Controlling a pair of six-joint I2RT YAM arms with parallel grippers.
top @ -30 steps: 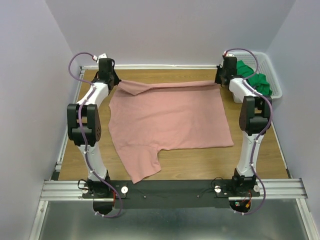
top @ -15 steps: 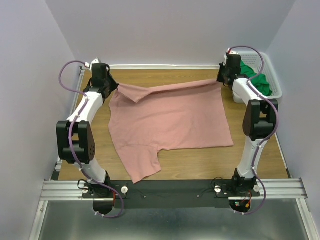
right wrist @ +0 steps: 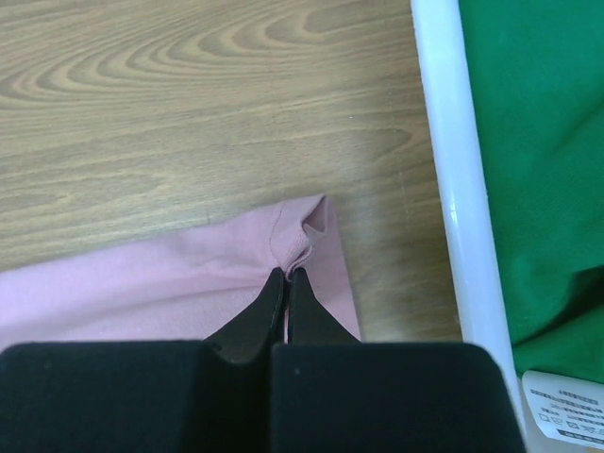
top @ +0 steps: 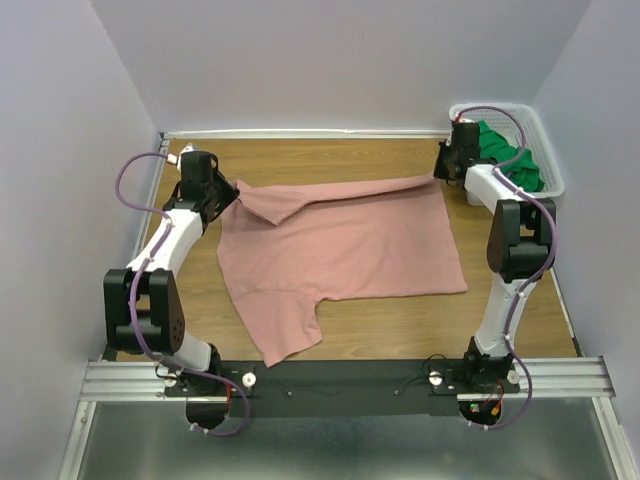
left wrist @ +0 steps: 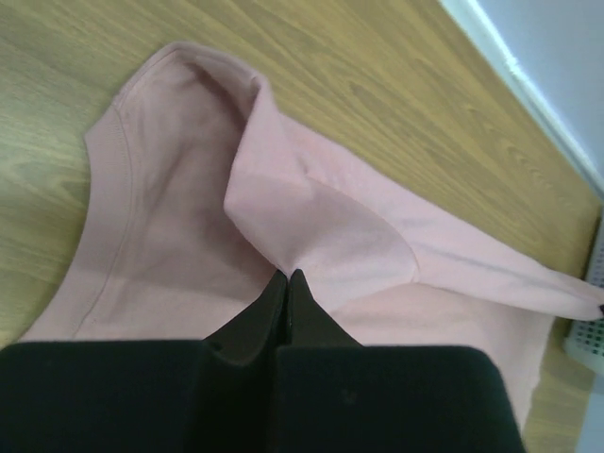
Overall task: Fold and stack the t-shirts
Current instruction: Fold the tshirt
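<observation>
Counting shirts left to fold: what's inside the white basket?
A bright green t-shirt lies bunched in the white basket, filling most of it. Whatever might lie beneath the green cloth is covered and cannot be seen.

The dusty-pink t-shirt [top: 340,240] across the middle of the frame is one even, muted pink, a shade darker in its folds. At the upper right, the green t-shirt [top: 520,165] is a bright solid green with a white tag [right wrist: 564,408], and the lattice basket [top: 550,165] is white. The desk [top: 400,320] is mid-brown wood with darker wavy grain. The left claw [left wrist: 286,276] and right claw [right wrist: 286,274] are matte black. The left arm [top: 165,245] and right arm [top: 500,190] are white and black, with purple cables [top: 121,183].
</observation>
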